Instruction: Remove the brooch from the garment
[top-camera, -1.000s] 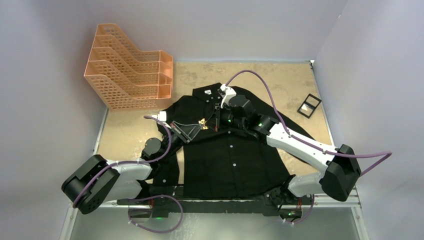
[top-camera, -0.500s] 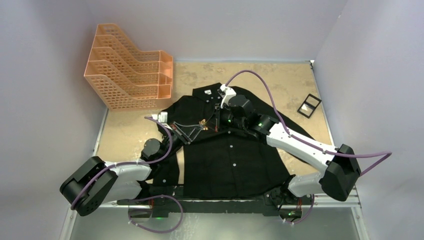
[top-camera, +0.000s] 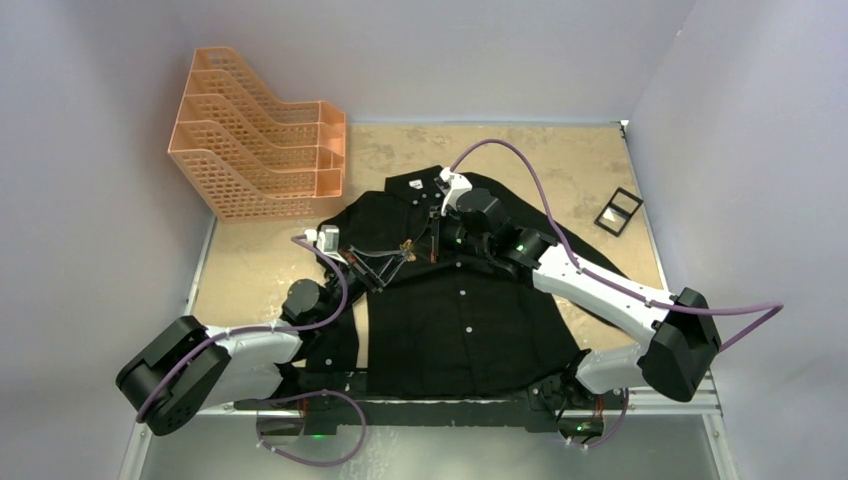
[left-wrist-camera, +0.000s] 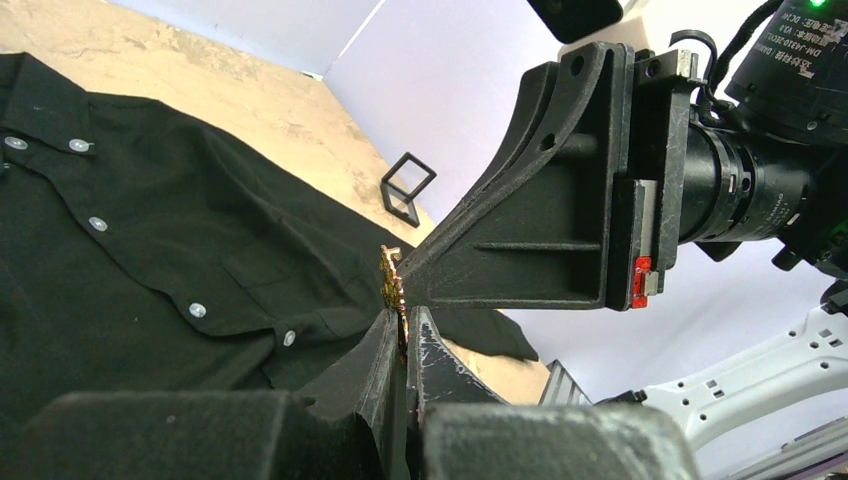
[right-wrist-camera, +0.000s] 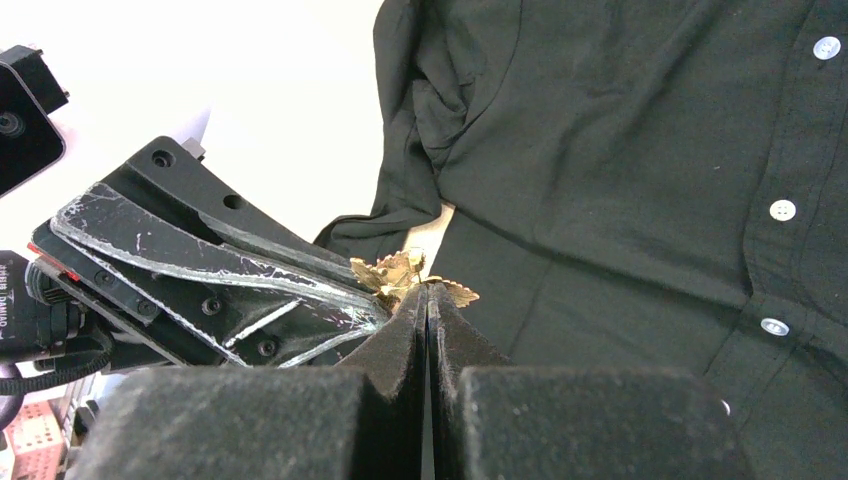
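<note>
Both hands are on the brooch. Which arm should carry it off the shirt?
Left, probably. The left hand and right hand both pinch the brooch above the garment; the left sits near the garment's edge by bare table, the right arm lies stretched across it.

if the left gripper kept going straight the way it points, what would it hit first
Likely the right gripper, tip to tip with it just beyond the brooch both pinch.
</note>
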